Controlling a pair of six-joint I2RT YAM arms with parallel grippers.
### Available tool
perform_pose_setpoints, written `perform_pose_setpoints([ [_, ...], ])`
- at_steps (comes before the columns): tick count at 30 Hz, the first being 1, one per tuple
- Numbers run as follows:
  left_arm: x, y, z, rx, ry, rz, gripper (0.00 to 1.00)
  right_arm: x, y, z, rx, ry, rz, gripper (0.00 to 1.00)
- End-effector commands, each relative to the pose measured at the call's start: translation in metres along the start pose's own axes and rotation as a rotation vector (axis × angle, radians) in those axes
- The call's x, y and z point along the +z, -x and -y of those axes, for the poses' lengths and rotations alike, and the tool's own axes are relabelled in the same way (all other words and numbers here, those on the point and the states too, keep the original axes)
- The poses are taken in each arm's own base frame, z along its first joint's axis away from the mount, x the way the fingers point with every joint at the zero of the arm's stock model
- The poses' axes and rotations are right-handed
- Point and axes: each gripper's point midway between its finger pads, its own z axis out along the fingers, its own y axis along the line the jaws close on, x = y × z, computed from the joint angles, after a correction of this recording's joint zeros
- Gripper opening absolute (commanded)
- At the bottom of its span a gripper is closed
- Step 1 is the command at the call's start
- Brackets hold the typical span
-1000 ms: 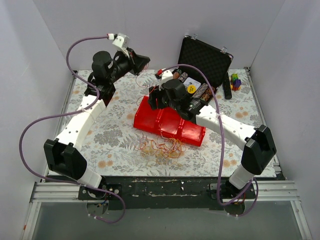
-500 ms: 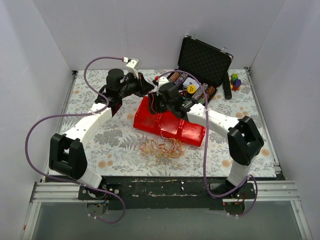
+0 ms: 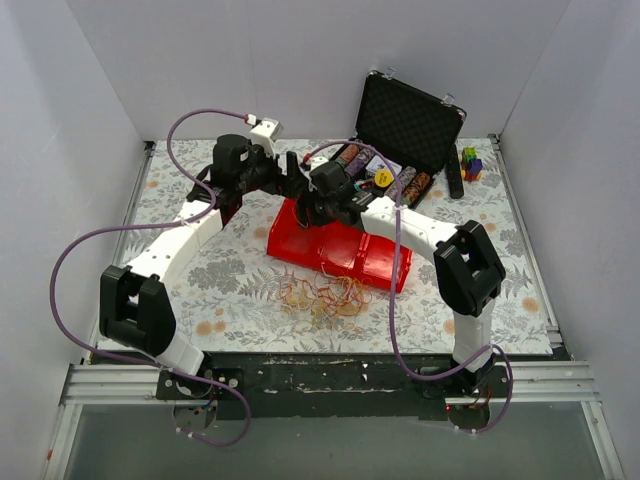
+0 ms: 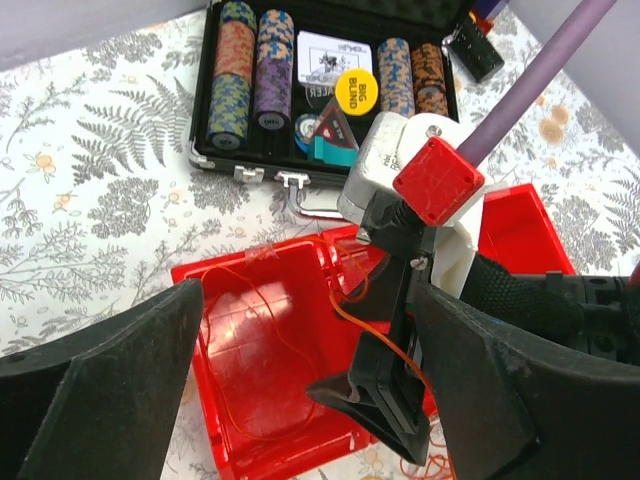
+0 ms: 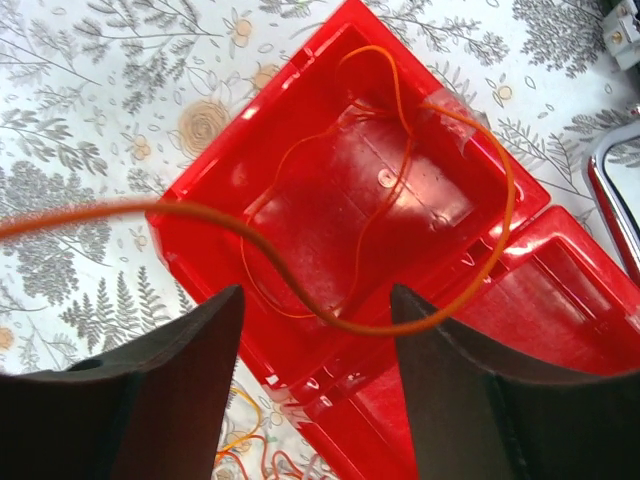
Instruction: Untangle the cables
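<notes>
A loose pile of thin orange, yellow and reddish cables (image 3: 322, 297) lies on the flowered cloth in front of the red box (image 3: 350, 255). One thin orange cable (image 4: 250, 436) lies looped inside the box's open compartment (image 4: 250, 330). Another orange cable (image 5: 210, 213) hangs loose across the gap between my right gripper's spread fingers and arcs over the compartment (image 5: 330, 210). My right gripper (image 5: 318, 295) is open above the box's back left part (image 3: 312, 205). My left gripper (image 4: 308, 295) is open and empty right behind it (image 3: 288, 183), looking down at the right gripper's fingers (image 4: 390, 390).
An open black case of poker chips (image 3: 400, 150) stands behind the box, its near edge close to both grippers (image 4: 300, 80). Small coloured blocks (image 3: 470, 165) and a black bar (image 3: 453, 175) sit at the back right. White walls enclose the table.
My left arm has come down from the back left to the red box and its gripper has opened. The right arm's elbow has swung in towards the left.
</notes>
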Motion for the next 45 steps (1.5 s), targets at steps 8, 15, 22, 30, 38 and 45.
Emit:
perform_pose_setpoints([
  [8,-0.068,0.076,0.061,0.098,-0.101,0.112,0.97,-0.034,0.012,0.003,-0.025,-0.056,-0.023,0.73],
  [15,-0.126,0.069,0.09,0.136,-0.165,0.155,0.93,-0.008,-0.011,0.01,-0.106,-0.193,-0.216,0.68],
  [22,-0.126,0.024,0.093,0.061,-0.203,0.073,0.87,-0.013,-0.019,0.013,-0.099,-0.222,-0.206,0.74],
  [30,-0.114,-0.012,0.082,0.071,-0.196,0.026,0.82,-0.029,-0.034,0.014,-0.108,-0.243,-0.253,0.75],
  [38,-0.117,0.01,0.075,0.096,-0.138,0.085,0.79,-0.058,-0.002,-0.007,-0.116,-0.144,-0.155,0.75],
  [45,-0.123,0.012,0.056,0.088,-0.044,0.101,0.78,-0.071,-0.003,-0.028,-0.061,-0.027,-0.124,0.68],
])
